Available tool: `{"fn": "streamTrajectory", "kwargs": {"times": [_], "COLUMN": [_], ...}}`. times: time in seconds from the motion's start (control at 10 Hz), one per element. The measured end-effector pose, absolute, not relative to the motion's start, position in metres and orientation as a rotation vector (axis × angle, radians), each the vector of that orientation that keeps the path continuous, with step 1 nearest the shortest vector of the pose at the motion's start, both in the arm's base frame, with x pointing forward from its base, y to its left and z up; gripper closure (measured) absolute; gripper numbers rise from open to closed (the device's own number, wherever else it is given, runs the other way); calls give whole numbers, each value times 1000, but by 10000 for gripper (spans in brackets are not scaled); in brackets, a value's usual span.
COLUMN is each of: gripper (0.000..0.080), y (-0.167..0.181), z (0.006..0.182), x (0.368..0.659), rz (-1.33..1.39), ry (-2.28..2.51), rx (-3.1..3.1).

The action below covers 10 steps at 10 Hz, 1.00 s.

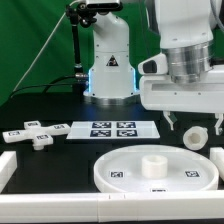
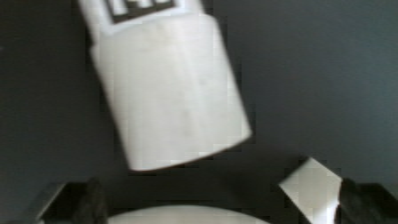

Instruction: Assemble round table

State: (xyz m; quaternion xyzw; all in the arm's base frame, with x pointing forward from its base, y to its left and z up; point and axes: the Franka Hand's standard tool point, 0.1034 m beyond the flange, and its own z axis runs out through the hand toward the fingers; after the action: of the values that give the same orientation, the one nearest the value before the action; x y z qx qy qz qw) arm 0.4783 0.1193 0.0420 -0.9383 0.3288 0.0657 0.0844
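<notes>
**Round-table kit, unassembled, on a black bench (image 1: 55, 160).**

- **Disc (image 1: 128, 157):** the largest part, a smooth white plastic round with a raised rim. It has a short round hub (image 1: 153, 164) at its centre and small black-and-white square tags on its face. It lies flat at the near side, toward the exterior view's right.
- **Foot (image 1: 35, 135):** a flat white cross with tags on its arms. It lies at the exterior view's left, well apart from the disc.
- **Leg (image 1: 196, 137):** a short, thick white cylinder lying on its side at the exterior view's right, just beyond the disc's far edge. In the wrist view the leg (image 2: 169, 90) shows a smooth matte wall and a tag at one end.
- **Marker board (image 1: 113, 129):** thin and flat, lying between foot and leg.
- **End effector (image 1: 193, 124):** it hovers close over the leg, under a bulky white body, with its two fingers spread wide apart. In the wrist view the end effector (image 2: 196, 185) shows both fingers (image 2: 317, 188), and the leg lies past their tips, untouched. Nothing is held.
</notes>
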Motion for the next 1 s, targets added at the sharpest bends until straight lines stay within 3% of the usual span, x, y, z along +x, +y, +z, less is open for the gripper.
{"fn": "streamTrajectory", "kwargs": {"times": [0.7,1.0], "gripper": [151,151], "y": [111,110], "z": [45,42], "x": [498,488], "rz": [599,862], "ry": [643,617], "rx": [-2724,-2632]}}
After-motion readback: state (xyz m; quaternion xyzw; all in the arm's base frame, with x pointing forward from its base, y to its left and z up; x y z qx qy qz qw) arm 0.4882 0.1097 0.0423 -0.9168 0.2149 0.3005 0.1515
